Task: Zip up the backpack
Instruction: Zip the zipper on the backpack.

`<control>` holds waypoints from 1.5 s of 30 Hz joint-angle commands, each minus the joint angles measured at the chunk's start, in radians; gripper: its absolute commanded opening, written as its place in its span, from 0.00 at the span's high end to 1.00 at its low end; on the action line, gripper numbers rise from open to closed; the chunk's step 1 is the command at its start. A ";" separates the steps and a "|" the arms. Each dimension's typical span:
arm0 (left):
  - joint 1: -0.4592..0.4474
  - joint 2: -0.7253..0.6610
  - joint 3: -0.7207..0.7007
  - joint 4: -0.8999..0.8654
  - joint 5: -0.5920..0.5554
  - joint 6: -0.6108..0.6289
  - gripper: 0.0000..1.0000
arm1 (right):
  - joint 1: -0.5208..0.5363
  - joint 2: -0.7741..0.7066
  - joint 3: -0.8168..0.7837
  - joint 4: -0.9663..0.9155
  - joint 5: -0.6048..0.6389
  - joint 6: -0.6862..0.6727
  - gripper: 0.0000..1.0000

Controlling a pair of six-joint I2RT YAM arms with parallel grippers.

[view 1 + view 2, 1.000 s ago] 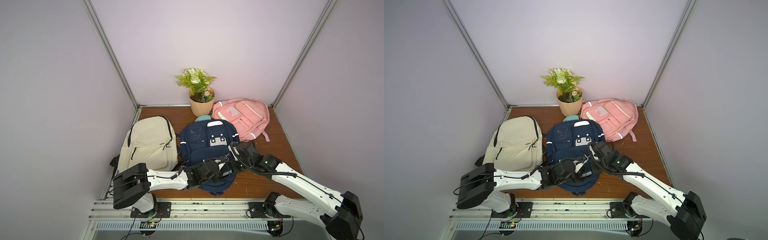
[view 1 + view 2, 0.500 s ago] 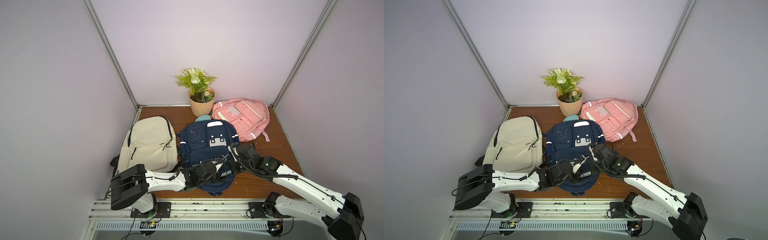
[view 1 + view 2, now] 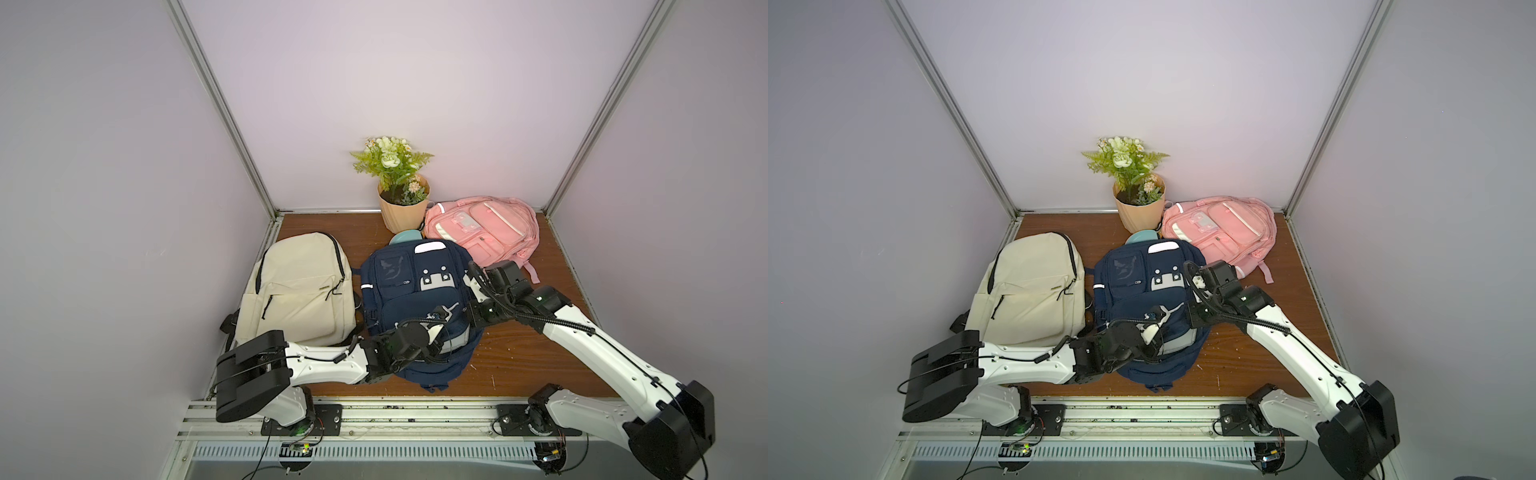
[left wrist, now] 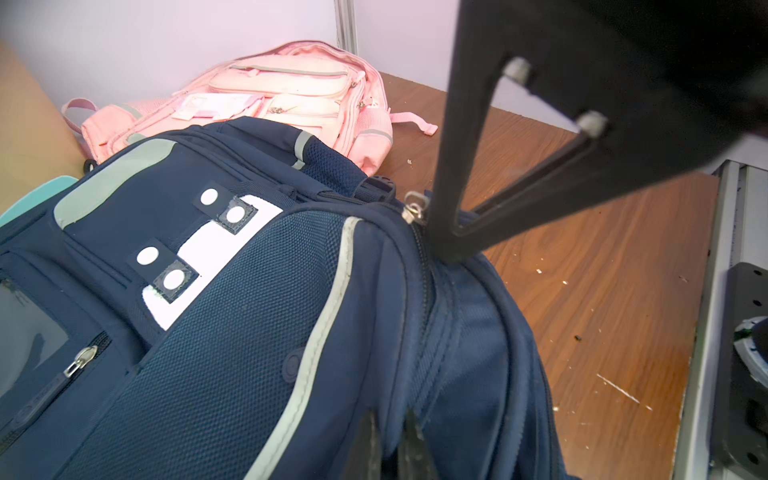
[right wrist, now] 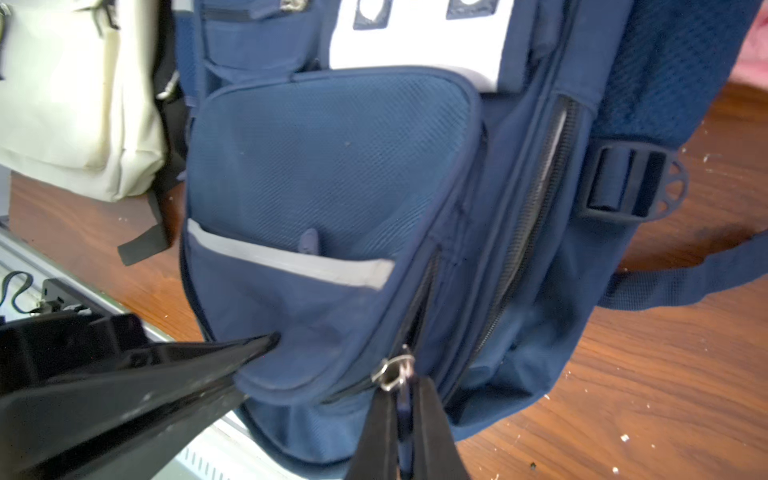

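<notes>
The navy backpack (image 3: 411, 291) (image 3: 1142, 291) lies flat in the middle of the wooden floor. My left gripper (image 3: 448, 311) (image 4: 388, 419) is shut on a fold of its fabric (image 4: 392, 399) beside the front pocket's zipper line. At the pack's right edge, my right gripper (image 3: 471, 326) (image 5: 404, 395) is shut on the zipper pull (image 5: 403, 401). The metal slider (image 5: 392, 372) (image 4: 415, 208) sits just off its fingertips. A dark zipper track (image 5: 424, 291) runs from the slider toward the left gripper; whether it is closed I cannot tell.
A beige backpack (image 3: 299, 286) lies close on the left and a pink backpack (image 3: 482, 228) at the back right. A potted plant (image 3: 401, 195) stands at the back wall. A metal rail (image 3: 374, 415) runs along the front edge. Bare floor (image 3: 540, 365) shows right of the navy pack.
The right jaws have drawn slightly tighter on the zipper pull. The right arm has moved farther back, the left arm has barely shifted, and the left grip on the fabric is the same.
</notes>
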 commanded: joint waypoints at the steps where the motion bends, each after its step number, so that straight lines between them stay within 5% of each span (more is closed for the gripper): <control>1: -0.016 0.006 -0.067 -0.227 -0.066 0.006 1.00 | -0.138 0.000 0.075 -0.007 0.394 0.012 0.96; 5: -0.031 0.026 -0.068 -0.230 -0.064 0.014 1.00 | -0.140 -0.005 0.084 0.048 0.392 -0.002 0.96; 11: -0.052 0.049 -0.047 -0.211 -0.038 0.023 1.00 | -0.124 0.013 0.016 0.198 0.164 -0.015 0.98; 15: -0.052 0.076 0.016 -0.228 -0.054 -0.001 1.00 | -0.018 -0.053 -0.051 0.295 0.130 -0.022 1.00; 17: -0.052 0.073 0.041 -0.214 -0.076 -0.013 0.92 | 0.041 -0.110 -0.081 0.332 0.096 -0.019 1.00; 20: -0.044 0.055 0.066 -0.173 -0.105 -0.022 0.65 | 0.120 -0.165 -0.113 0.349 0.064 -0.017 1.00; 23: -0.011 0.056 0.093 -0.155 -0.087 -0.020 0.54 | 0.180 -0.189 -0.148 0.330 0.069 -0.002 1.00; 39: 0.018 0.109 0.190 -0.123 0.028 0.008 0.32 | 0.328 -0.175 -0.153 0.324 0.131 0.053 1.00; 45: 0.043 0.151 0.191 -0.061 -0.008 -0.028 0.51 | 0.342 -0.201 -0.162 0.345 0.122 0.074 0.99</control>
